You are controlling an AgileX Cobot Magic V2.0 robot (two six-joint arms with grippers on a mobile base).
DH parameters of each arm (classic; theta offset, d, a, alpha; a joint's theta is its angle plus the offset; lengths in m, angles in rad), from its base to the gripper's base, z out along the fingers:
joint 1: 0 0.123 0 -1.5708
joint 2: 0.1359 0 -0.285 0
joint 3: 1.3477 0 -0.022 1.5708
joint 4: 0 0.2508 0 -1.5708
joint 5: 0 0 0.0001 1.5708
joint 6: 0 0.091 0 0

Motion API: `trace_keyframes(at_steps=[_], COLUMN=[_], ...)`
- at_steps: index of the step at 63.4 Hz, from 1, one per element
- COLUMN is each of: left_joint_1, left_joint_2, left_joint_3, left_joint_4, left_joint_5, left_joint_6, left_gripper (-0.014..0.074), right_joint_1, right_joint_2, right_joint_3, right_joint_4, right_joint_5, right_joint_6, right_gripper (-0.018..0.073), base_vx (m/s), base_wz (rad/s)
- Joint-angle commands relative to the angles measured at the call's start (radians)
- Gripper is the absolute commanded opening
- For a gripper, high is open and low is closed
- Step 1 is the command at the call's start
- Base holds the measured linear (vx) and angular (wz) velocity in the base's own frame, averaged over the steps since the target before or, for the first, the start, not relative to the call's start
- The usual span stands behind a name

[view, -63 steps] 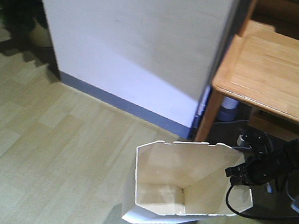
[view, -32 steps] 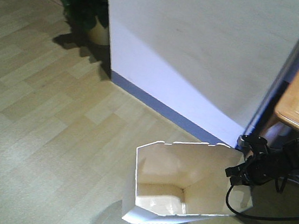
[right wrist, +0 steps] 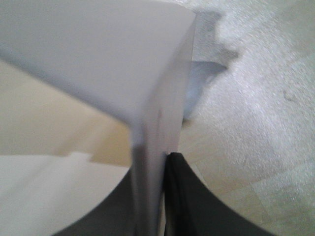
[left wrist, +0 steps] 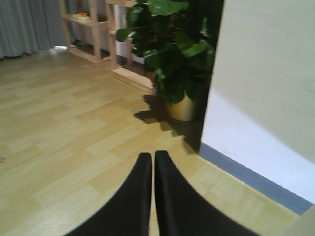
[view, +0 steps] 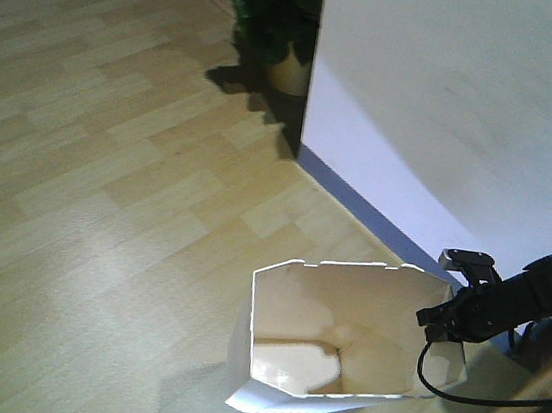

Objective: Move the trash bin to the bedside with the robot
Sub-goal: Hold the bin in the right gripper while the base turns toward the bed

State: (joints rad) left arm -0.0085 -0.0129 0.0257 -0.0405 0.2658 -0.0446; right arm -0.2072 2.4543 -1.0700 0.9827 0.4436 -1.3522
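Closest in, the right gripper (right wrist: 164, 164) pinches the thin wall of the trash bin (right wrist: 98, 64), with one black finger on each side of the white plastic. From the front view, this right gripper (view: 436, 320) holds the bin's right rim, and its black arm (view: 537, 294) comes in from the right side. A black cable (view: 454, 395) hangs from it in a loop beside the bin. The trash bin (view: 325, 303) is white and open on top, and it has a rim with many corners and small notches. It sits low over the floor (view: 112, 146), near the edge where the floor meets the wall (view: 472, 90). I cannot tell if its bottom touches the floor, but there is a dark shadow under it. The left gripper (left wrist: 153, 157) has its two black fingers pressed close together, with only a thin slit between them and nothing in it. The floor is made of light brown wooden planks and shines a little. The wall is white with a grey-blue strip (view: 357, 201) along the bottom. Past the wall's corner stands a big green plant (left wrist: 172, 44) in a yellow pot (left wrist: 183, 108). Farther back are a wooden shelf (left wrist: 93, 29) and a grey curtain (left wrist: 24, 24).
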Motion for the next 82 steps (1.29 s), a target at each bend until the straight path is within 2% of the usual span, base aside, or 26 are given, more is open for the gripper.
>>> trace_keyframes(at_steps=[1,57,82], left_joint_1=[-0.006,-0.006,-0.006], left_joint_2=[-0.014,-0.014,-0.014], left_joint_3=[0.019,0.019,0.019], left_joint_4=[-0.004,-0.004,-0.004], left_joint_5=[-0.069,-0.069,-0.069], left_joint_6=[-0.006,-0.006,-0.006], left_gripper=[-0.0006,-0.0006,-0.0006], right_joint_1=[-0.002,-0.002,-0.002], right_joint_2=[-0.079,-0.079,-0.079], right_joint_3=[-0.011,-0.011,-0.011], right_joint_4=[0.05,0.05,0.05], right_joint_5=[0.164,0.164,0.164], right_joint_6=[-0.001,-0.001,-0.001], right_gripper=[-0.0005,-0.0005,-0.0005], base_vx=[0.06,0.06,0.1], base_wz=[0.48,0.56,0.39])
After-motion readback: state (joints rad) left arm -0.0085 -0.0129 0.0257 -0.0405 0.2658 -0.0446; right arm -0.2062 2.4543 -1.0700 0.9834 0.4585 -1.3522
